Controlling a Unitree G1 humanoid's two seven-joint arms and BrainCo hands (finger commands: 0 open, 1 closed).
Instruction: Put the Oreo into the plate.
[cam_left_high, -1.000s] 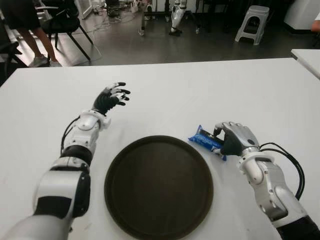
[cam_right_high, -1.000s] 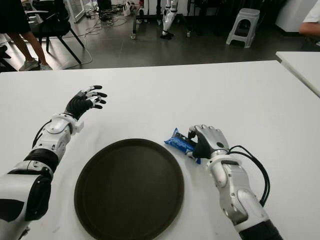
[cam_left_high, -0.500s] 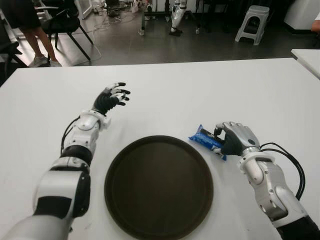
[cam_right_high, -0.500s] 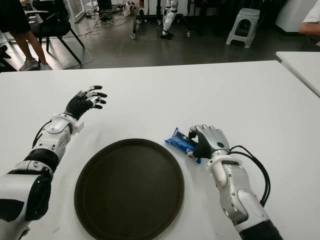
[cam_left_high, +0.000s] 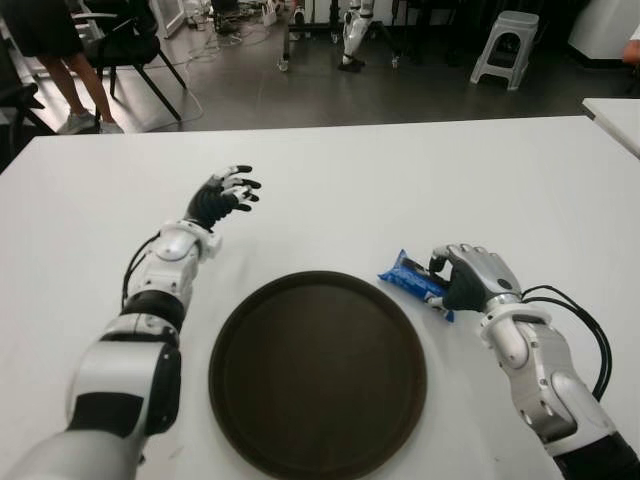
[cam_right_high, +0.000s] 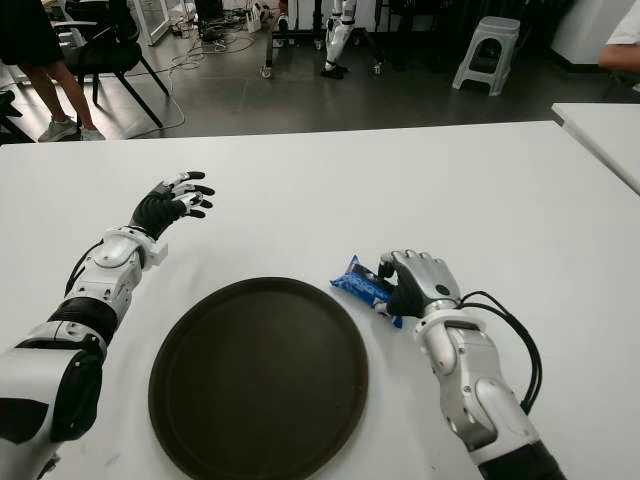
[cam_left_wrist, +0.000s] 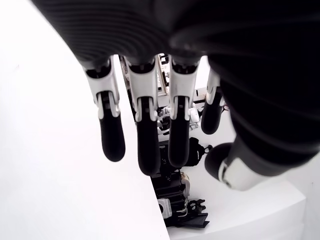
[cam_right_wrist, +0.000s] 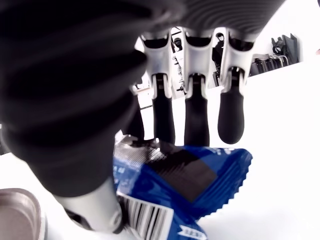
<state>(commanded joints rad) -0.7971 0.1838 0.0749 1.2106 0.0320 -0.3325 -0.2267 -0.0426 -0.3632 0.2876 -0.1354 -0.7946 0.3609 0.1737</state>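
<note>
Blue Oreo packet (cam_left_high: 412, 281) lying on the white tabletop (cam_left_high: 420, 180), just beside the right rim of the dark round plate (cam_left_high: 317, 372) and toward the tabletop's right edge, not yet in the plate. Right hand (cam_left_high: 470, 277) laid over the packet's right end, fingers (cam_right_wrist: 194, 120) curled down over the wrapper with the thumb opposite, apparently closing on it but with the fingertips seeming short of a firm pinch; packet resting on the table, not lifted. Likely light and small, with a thin crinkly film wrapper: slippery, easily crushed, biscuits inside brittle. Best taken across the short width near the middle, thumb on one long side and fingers on the other, with gentle pressure only; a grip on the serrated end seam probably lets it swing or slide out. Left hand (cam_left_high: 222, 195) idle, fingers spread and empty, showing beyond the plate's far left side, toward the tabletop's left edge. Against the frames from a second ago, almost nothing different: packet in the same spot, plate unmoved, left hand unchanged, right hand in practically the same place over the packet.
</note>
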